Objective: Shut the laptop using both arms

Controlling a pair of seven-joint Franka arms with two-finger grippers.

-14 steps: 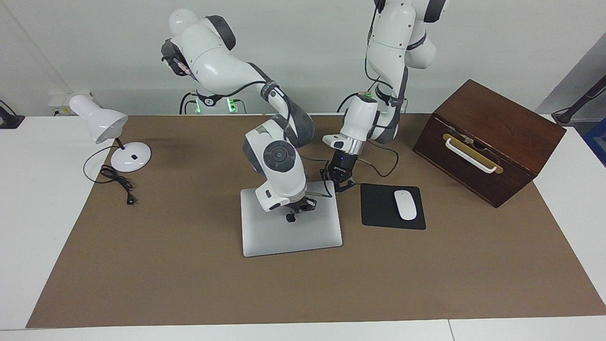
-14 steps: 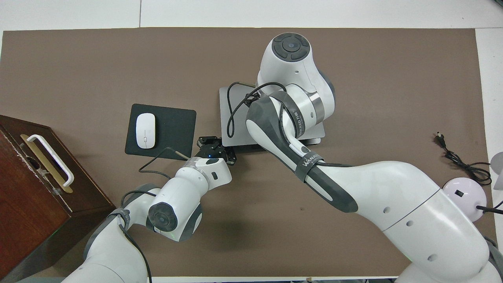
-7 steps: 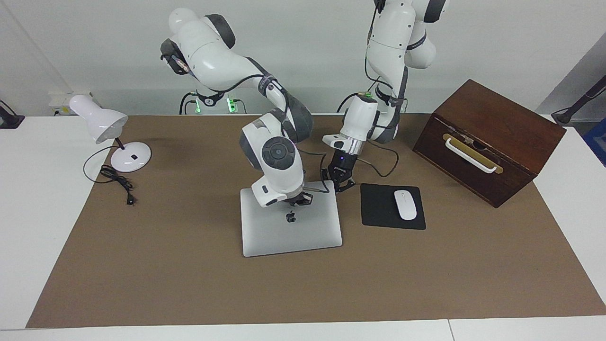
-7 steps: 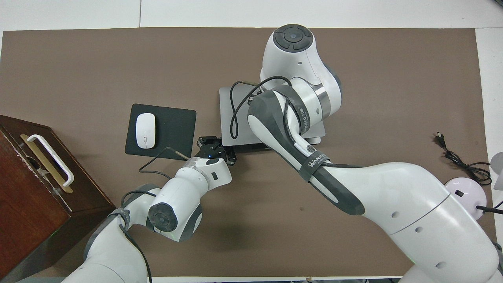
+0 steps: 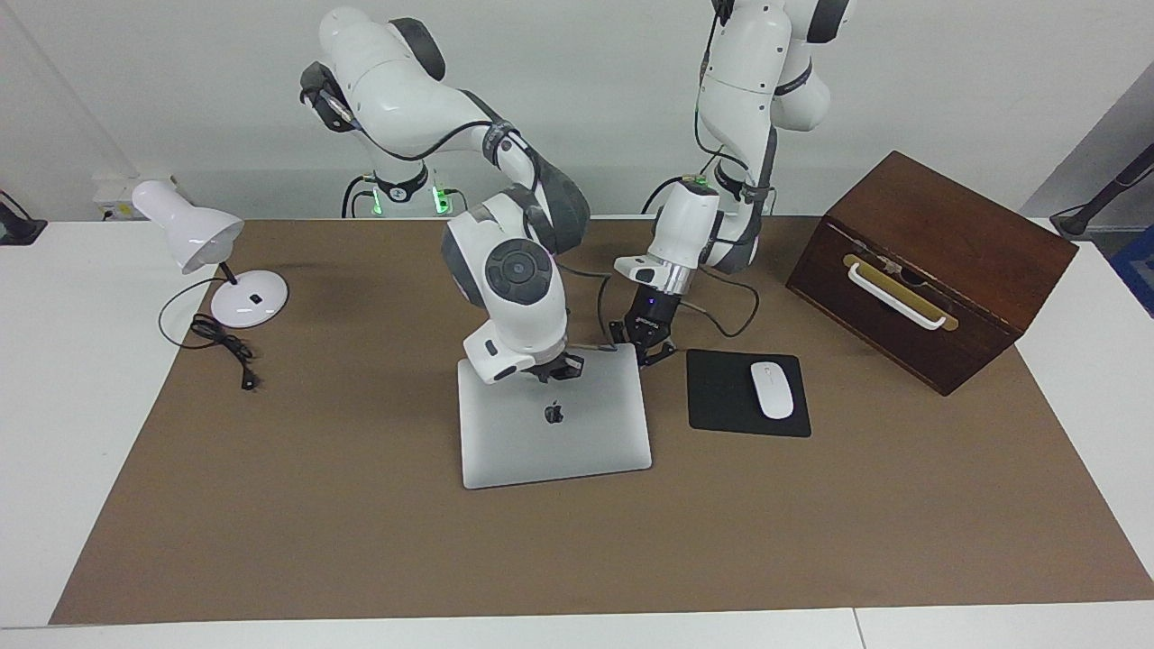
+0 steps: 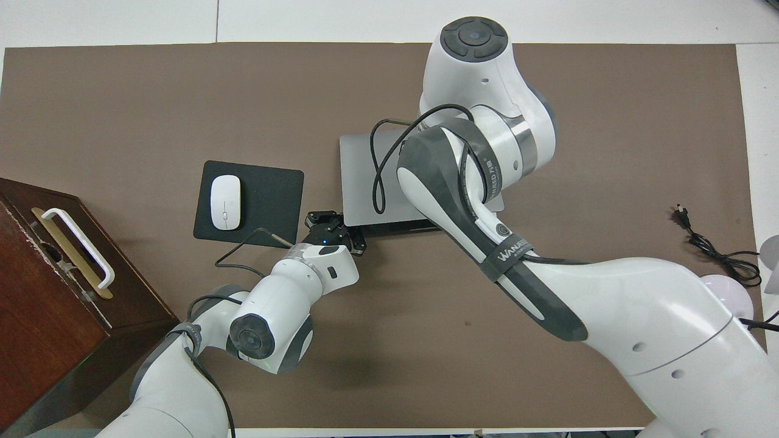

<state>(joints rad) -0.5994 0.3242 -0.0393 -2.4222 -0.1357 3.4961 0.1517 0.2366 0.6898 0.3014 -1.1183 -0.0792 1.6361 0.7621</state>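
Note:
The laptop lies shut and flat on the brown mat, its lid up with the dark logo showing. In the overhead view the laptop is partly covered by the right arm. My right gripper hangs shut well above the middle of the lid, holding nothing; its own wrist hides it in the overhead view. My left gripper is shut and low at the laptop's corner nearest the mouse pad, also with nothing in it. Seen from overhead, the left gripper sits right beside that corner.
A black mouse pad with a white mouse lies beside the laptop toward the left arm's end. A brown wooden box stands past it. A white desk lamp and its cable are at the right arm's end.
The right arm has lifted higher above the lid. The left arm has stayed put.

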